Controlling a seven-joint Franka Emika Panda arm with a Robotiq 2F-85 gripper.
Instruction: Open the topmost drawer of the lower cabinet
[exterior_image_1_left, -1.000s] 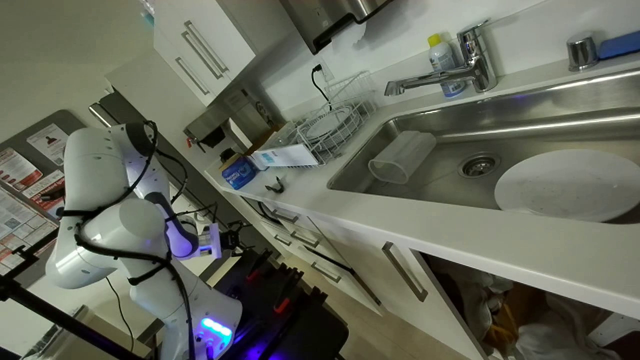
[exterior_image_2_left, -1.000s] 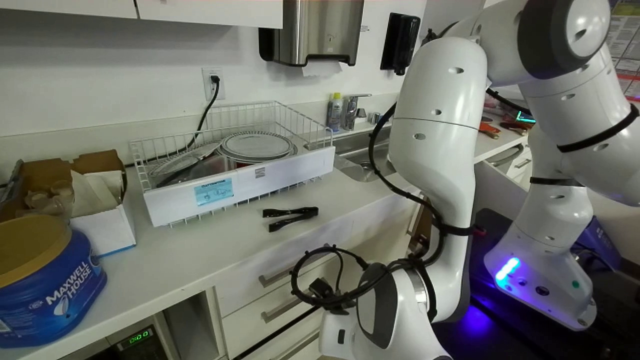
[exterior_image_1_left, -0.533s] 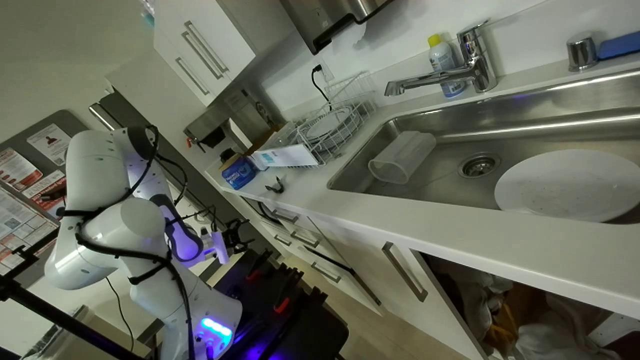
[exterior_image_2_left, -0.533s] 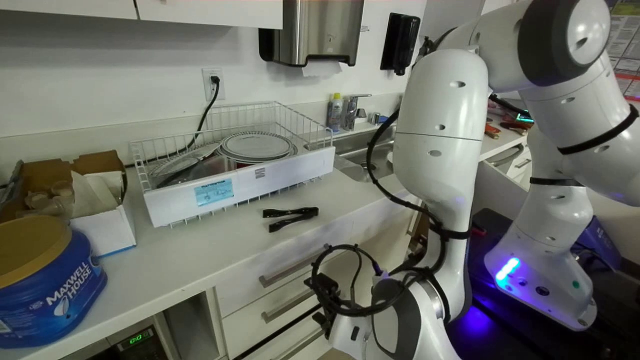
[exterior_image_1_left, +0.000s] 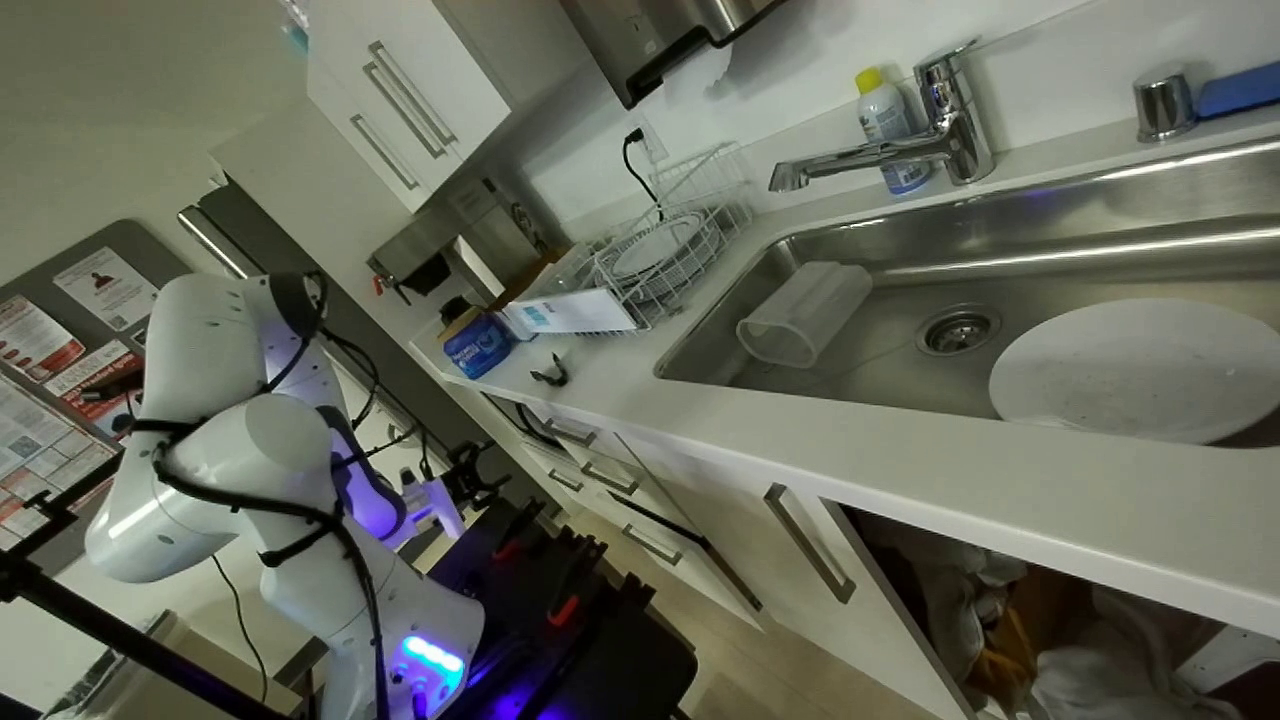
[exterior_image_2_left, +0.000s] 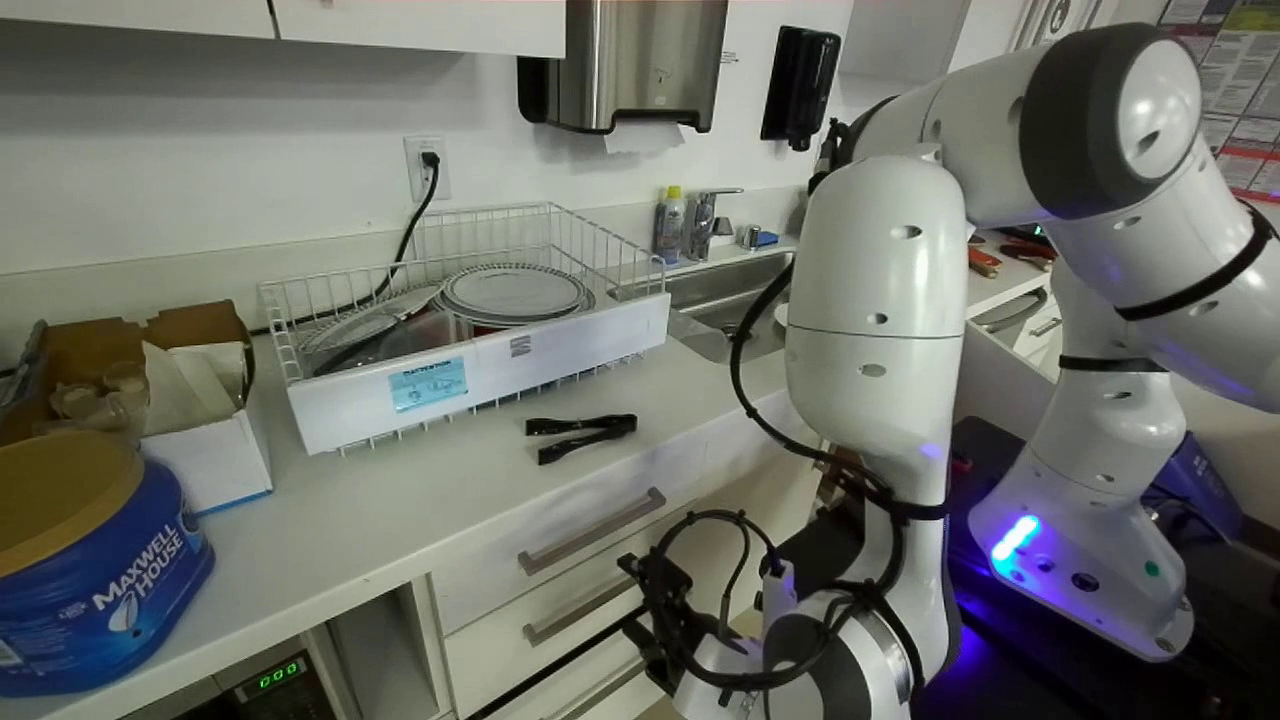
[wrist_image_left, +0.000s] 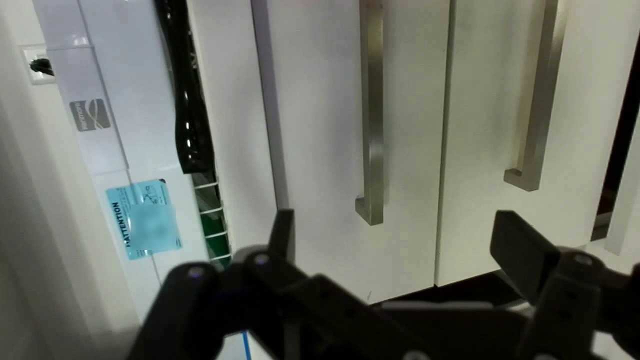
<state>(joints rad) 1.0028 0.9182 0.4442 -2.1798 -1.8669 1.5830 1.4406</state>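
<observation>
The arm (exterior_image_2_left: 875, 300) shifts, unmasking the handle (exterior_image_2_left: 592, 532) of the closed topmost drawer (wrist_image_left: 327, 140) under the table (exterior_image_2_left: 430, 495) edge, while empty, parted jaws presumably align.

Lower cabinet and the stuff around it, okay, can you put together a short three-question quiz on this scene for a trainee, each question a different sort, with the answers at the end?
1. Multiple choice. Where do the black tongs lie?
A) in the dish rack
B) on the countertop
C) in the sink

2. True or false. The topmost drawer is shut.

3. Fill in the missing word. In the wrist view, the gripper has its jaws ____, and the topmost drawer's bar handle is not clasped.

Key
1: B
2: True
3: open
</observation>
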